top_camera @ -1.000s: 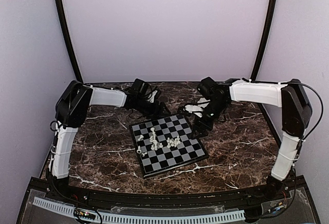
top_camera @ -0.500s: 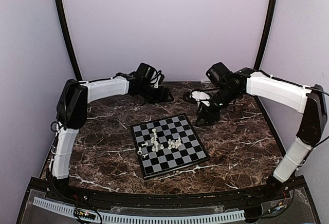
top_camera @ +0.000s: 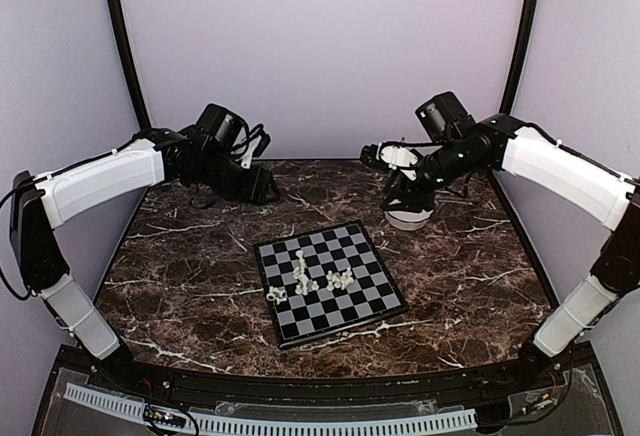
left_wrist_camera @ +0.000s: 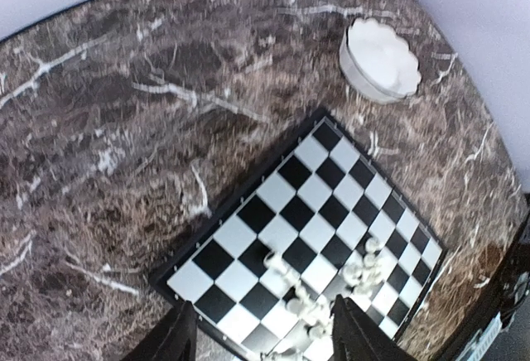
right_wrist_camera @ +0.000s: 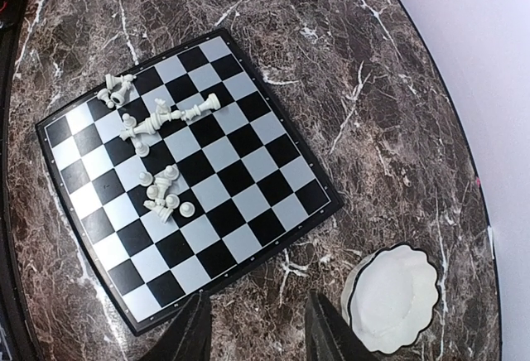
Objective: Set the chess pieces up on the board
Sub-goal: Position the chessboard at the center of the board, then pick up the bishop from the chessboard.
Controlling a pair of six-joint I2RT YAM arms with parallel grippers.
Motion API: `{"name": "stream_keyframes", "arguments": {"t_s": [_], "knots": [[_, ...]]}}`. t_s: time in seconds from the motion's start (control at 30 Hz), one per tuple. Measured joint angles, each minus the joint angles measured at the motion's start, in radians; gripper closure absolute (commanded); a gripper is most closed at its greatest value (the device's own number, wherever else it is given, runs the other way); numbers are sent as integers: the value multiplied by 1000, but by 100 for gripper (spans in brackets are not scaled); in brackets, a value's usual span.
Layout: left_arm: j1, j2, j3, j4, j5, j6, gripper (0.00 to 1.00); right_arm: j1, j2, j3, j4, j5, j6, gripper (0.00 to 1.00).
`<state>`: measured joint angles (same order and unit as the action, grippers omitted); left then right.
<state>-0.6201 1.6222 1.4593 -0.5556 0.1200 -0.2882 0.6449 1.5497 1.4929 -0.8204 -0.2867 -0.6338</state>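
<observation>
The board (top_camera: 345, 306), black and silver-grey checks, lies in the middle of the marble table. The chess pieces (top_camera: 310, 276), tiny and cream-white, sit in loose heaps near its centre, several of them toppled. In the left wrist view the pieces (left_wrist_camera: 331, 295) are blurred on the board (left_wrist_camera: 248, 212), and my left gripper (left_wrist_camera: 263, 307) hangs open high above them. My right gripper (right_wrist_camera: 256, 297) is open over the white bowl beside the board (right_wrist_camera: 240, 170), with the pieces (right_wrist_camera: 157, 121) further off. In the top view the left gripper (top_camera: 262, 188) is back left and the right gripper (top_camera: 398, 198) back right, both empty.
A white scalloped bowl (top_camera: 408, 218) stands on the table at the back right, just under my right gripper; the bowl (right_wrist_camera: 393, 295) looks empty, as does the bowl (left_wrist_camera: 381, 59) from the left wrist. Lilac walls close in the table behind and at both sides.
Both arms have risen from the board's far edge, the left swinging outward to the back left, the right staying at the back right. The bowl now shows under the right gripper. One piece near the board's left edge has moved to join the two nearer the front.
</observation>
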Motion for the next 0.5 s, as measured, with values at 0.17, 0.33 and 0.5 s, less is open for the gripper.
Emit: {"name": "stream_keyframes", "arguments": {"t_s": [0.17, 0.33, 0.5], "knots": [[-1, -8, -132, -76, 63, 50, 45, 21, -1, -2, -26, 1, -16, 65], [-5, -86, -229, -140, 79, 16, 47, 27, -1, 2, -76, 4, -25, 67], [-59, -192, -285, -168, 45, -164, 47, 23, -41, -81, -44, -35, -20, 66]]}}
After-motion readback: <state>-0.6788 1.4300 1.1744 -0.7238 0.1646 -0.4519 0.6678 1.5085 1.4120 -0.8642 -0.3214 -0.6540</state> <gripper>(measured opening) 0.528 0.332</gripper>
